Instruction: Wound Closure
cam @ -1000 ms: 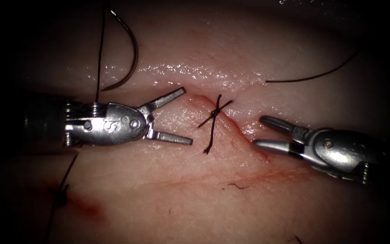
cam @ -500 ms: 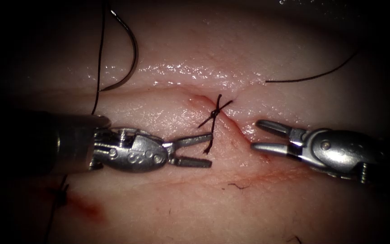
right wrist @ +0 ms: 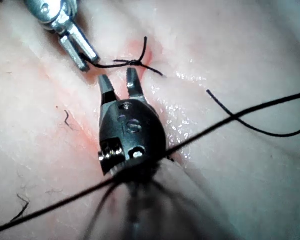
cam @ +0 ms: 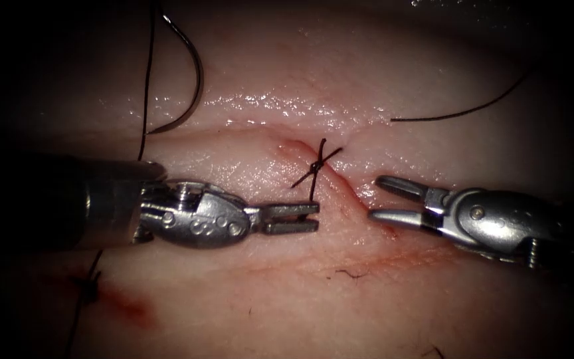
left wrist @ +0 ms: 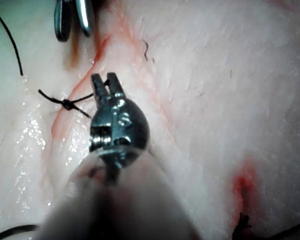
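- Two grippers flank a tied knot [cam: 315, 166] on the cut [cam: 350, 193] in the tissue [cam: 287, 306].
- Left gripper [cam: 307, 218]: jaws nearly closed around the knot's lower thread tail [cam: 311, 193]. The tail's end is hidden behind the jaws, so actual contact with the tail is hard to confirm.
- Right gripper [cam: 383, 199]: jaws open, holding nothing, just right of the knot.
- Needle [cam: 191, 80]: lies free on the tissue, upper left of the cut, held by neither gripper. Its upper end runs into shadow.
- Thread [cam: 146, 80] drops from the top edge and disappears behind the left shaft.
- The right wrist view shows the left gripper [right wrist: 85, 52] at the tail near the knot [right wrist: 132, 62], and the right gripper [right wrist: 120, 82] open.
- The left wrist view shows the left gripper [left wrist: 105, 84] beside the knot [left wrist: 66, 104].
- Red fluid [cam: 127, 306] marks the tissue at lower left.
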Robot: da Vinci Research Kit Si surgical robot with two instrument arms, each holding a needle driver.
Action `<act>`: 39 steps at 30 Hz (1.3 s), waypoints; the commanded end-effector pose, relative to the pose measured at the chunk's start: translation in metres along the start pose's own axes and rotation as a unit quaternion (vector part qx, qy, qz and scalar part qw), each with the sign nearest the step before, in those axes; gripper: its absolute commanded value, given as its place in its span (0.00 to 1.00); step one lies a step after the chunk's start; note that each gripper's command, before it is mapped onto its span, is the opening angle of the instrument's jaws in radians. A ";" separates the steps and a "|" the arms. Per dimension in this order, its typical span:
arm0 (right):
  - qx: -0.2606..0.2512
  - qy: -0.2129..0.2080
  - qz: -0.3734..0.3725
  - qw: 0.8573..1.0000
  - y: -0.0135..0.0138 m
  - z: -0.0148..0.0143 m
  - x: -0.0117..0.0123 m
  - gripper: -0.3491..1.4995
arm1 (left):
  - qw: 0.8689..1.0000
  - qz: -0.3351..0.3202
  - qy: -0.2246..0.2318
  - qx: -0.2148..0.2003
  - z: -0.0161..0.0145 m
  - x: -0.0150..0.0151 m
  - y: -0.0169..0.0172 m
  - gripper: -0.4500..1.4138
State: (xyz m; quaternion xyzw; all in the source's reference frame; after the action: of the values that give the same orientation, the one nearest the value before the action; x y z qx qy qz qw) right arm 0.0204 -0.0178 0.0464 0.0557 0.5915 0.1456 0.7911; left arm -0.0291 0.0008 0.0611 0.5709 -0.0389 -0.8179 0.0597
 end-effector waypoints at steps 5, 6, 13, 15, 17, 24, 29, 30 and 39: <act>0.004 0.000 -0.005 1.000 -0.0004 0.0012 -0.0003 0.29 | 1.000 -0.001 0.001 -0.001 0.0006 -0.0001 0.0004 0.00; 0.006 -0.002 -0.008 1.000 -0.0005 0.0013 -0.0003 0.25 | 1.000 -0.001 0.002 -0.002 0.0005 0.0000 0.0003 0.00; -0.013 -0.023 -0.112 0.993 0.0001 0.0034 0.0000 0.71 | 1.000 -0.009 0.020 -0.012 -0.0013 0.0001 -0.0021 0.00; -0.016 -0.025 -0.123 0.992 0.0001 0.0037 0.0001 0.74 | 0.999 -0.018 0.026 -0.009 -0.0015 0.0001 -0.0027 0.00; -0.018 -0.027 -0.137 0.990 -0.0001 0.0044 0.0003 0.77 | 0.998 -0.035 0.041 -0.009 -0.0016 0.0002 -0.0035 0.00; -0.025 -0.046 -0.170 0.984 -0.0005 0.0071 0.0005 0.77 | 0.996 -0.059 0.066 -0.026 -0.0001 -0.0007 -0.0034 0.00; -0.025 -0.047 -0.179 0.982 -0.0002 0.0086 0.0003 0.76 | 0.995 -0.064 0.075 -0.035 -0.0006 -0.0006 -0.0031 0.00; -0.021 -0.049 -0.180 0.982 -0.0002 0.0089 0.0001 0.76 | 0.994 -0.063 0.077 -0.036 -0.0007 -0.0006 -0.0031 0.00; -0.016 -0.054 -0.183 0.981 -0.0002 0.0096 -0.0008 0.75 | 0.995 -0.065 0.072 -0.034 -0.0016 -0.0005 -0.0035 0.00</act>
State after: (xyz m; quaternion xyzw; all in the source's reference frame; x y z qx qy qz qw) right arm 0.0284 -0.0174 0.0497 -0.0589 0.5439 0.0047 0.8371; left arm -0.0271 0.0044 0.0599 0.6271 0.0302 -0.7779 0.0281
